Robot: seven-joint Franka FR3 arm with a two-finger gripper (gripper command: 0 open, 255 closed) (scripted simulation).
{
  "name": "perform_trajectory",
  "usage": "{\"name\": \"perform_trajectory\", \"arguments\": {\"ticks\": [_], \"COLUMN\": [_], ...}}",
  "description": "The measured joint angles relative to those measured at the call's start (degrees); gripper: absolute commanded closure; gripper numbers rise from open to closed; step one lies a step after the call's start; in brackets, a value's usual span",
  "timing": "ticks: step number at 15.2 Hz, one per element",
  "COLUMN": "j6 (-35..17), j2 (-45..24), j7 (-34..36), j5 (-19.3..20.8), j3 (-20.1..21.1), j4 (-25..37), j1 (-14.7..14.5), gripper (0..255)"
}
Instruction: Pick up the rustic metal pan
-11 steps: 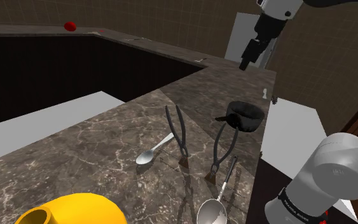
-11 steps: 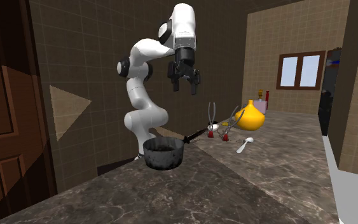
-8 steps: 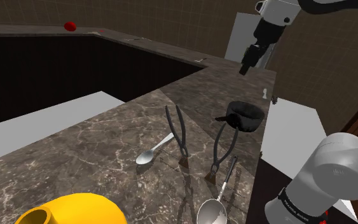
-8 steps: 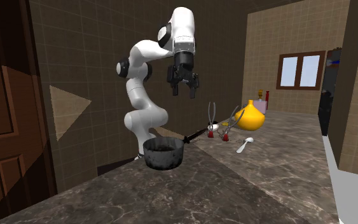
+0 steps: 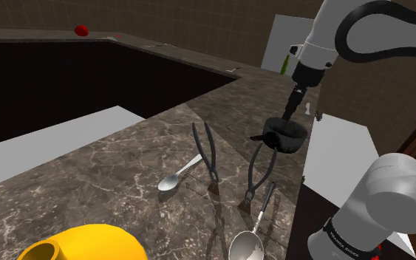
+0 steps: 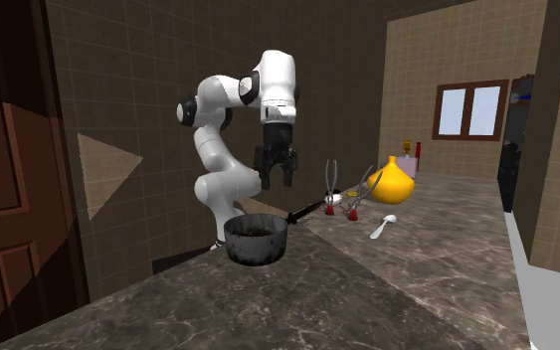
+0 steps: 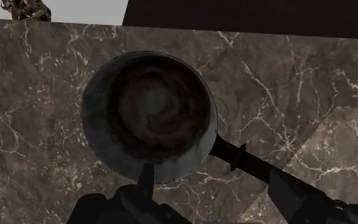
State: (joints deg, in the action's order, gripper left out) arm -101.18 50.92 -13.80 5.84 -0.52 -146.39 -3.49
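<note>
Pan (image 5: 286, 134): dark, round and deep-walled. It stands upright on the brown marble counter (image 5: 117, 159), close to the counter edge nearest the stand, at the shoulder view's right. Its black handle (image 7: 254, 167) lies low and runs along the counter toward a pair of pliers (image 5: 250, 190). Seen from the wrist, another counter edge passes just beyond the bowl, with a grey strip and a black area behind it. Bare marble lies on the bowl's other sides.

Gripper (image 6: 274, 182): it hangs straight above the pan, pointing down, with a plain gap between fingertips and rim. From across the counter the two fingers stand apart with nothing between them. From the wrist they blend into the dark handle, so the spread is probably moderate, though I cannot judge it closely.

Obstructions: the first pliers stand on end out past the pan's handle, clear of the bowl. A second pair of pliers (image 5: 213, 177), a spoon (image 5: 179, 175) and a ladle (image 5: 247, 240) are farther along the counter, away from the pan. A yellow jug (image 6: 391, 183) stands well apart at the far end. A tiled wall (image 6: 128, 89) rises close behind the arm.
</note>
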Motion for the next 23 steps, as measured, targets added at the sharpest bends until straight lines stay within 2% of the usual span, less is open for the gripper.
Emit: {"name": "perform_trajectory", "arguments": {"ticks": [6,13,14,23], "j6": [-1.5,-6.9,-7.2,-7.5], "j2": [2.1,2.0,1.9,1.9], "j7": [-5.6,-5.5,-5.4,-5.3], "j5": [0.9,1.3,1.3,1.3], "j3": [-3.2,-3.7,-3.7,-3.6], "j4": [-8.1,-13.6,-13.8,-14.0], "j1": [-0.9,-0.9,-0.9,-0.9], "gripper": [0,0,255,255]}}
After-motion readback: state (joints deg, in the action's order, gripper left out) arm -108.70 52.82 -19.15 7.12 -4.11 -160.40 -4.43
